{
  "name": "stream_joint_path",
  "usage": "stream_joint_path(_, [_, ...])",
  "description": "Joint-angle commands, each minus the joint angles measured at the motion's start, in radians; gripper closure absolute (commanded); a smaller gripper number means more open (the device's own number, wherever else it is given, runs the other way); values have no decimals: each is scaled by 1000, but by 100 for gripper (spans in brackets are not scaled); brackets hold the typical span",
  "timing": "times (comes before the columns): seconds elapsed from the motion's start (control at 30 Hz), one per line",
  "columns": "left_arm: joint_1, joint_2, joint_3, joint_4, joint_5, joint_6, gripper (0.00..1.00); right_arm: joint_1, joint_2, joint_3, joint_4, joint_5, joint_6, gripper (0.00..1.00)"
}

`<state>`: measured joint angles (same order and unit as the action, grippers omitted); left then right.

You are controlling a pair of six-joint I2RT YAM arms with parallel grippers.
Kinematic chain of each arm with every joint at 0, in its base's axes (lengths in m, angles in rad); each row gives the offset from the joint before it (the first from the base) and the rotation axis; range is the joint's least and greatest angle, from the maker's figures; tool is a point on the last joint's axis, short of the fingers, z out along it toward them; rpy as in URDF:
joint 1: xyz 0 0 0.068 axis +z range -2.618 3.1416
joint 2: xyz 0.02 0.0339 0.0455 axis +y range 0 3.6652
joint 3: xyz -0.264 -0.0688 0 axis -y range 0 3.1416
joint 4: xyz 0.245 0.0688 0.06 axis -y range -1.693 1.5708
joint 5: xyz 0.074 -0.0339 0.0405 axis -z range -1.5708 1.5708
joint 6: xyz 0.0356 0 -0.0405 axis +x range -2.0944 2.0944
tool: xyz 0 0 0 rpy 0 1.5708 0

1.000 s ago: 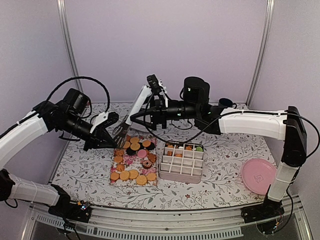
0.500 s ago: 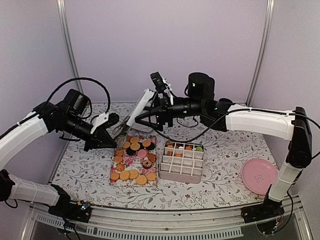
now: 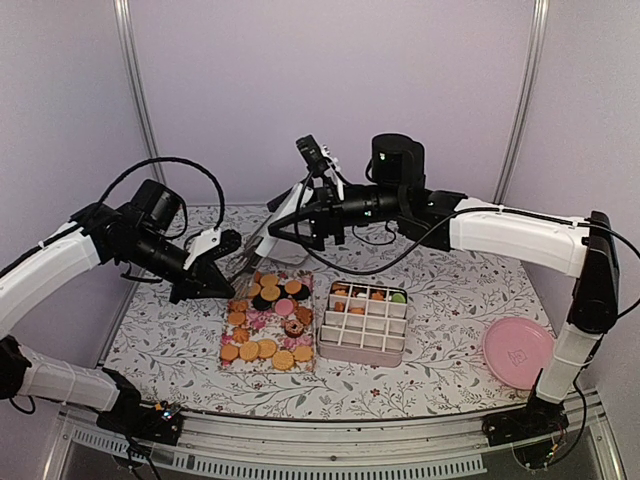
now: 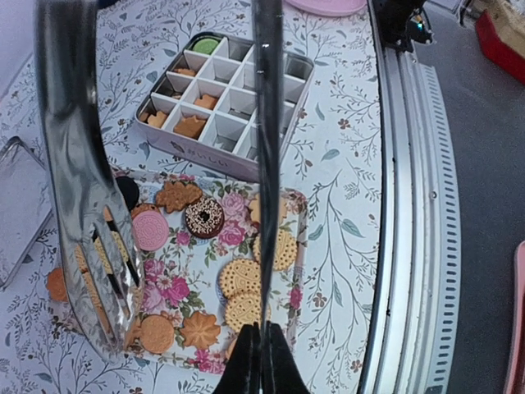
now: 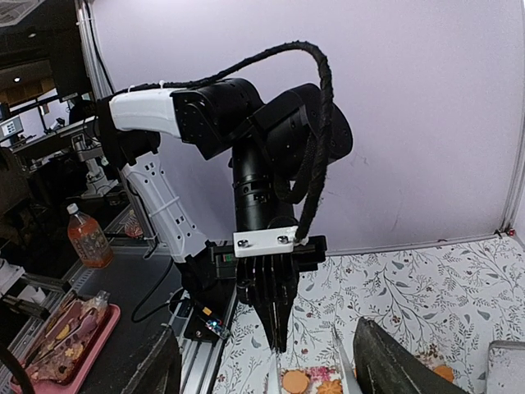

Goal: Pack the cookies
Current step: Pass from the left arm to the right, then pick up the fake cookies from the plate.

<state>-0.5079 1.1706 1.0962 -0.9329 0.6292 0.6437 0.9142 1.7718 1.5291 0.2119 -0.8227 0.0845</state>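
Tongs of slotted steel sit clenched in my left gripper over round cookies; right gripper gapes, half cropped.

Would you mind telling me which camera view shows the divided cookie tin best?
The left wrist view: the tin is close, its compartments and cookies readable, though one blade of the tongs crosses it. The top external view shows the tin whole but small. I cannot make it out in the right wrist view.

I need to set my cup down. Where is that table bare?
Bare cloth lies between the divided box and the pink plate, and left of the cookie tray. Behind the tray is crowded: left claw, its tongs, right claw.
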Motion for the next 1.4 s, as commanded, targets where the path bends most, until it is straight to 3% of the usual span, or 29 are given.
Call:
stream_joint_path(0.0, [-15,17,24,4,-13,16,100,7,41,48,-100,2,-63,28])
stream_joint_path(0.23, [-15,4,33,8,-21,19,100,13,40,17,-144,43,-127,33])
stream_joint_path(0.6, [-15,6,35,7,-5,4,100,63,57,26,-95,147,-153,56])
stream_joint_path(0.9, [-11,-2,20,38,-54,-17,100,66,37,-9,-94,220,-149,67])
stream_joint_path(1.0, [-4,-3,3,72,-92,-38,86,73,36,-29,-81,260,-140,67])
stream_joint_path(1.07, [7,-7,-17,86,-117,-47,59,83,36,-47,-57,315,-137,68])
stream_joint_path(1.2, [101,-15,-62,107,-104,-47,16,99,53,-66,-25,414,-132,73])
stream_joint_path(1.37, [295,15,-135,122,-62,7,12,132,92,-85,50,493,-111,73])
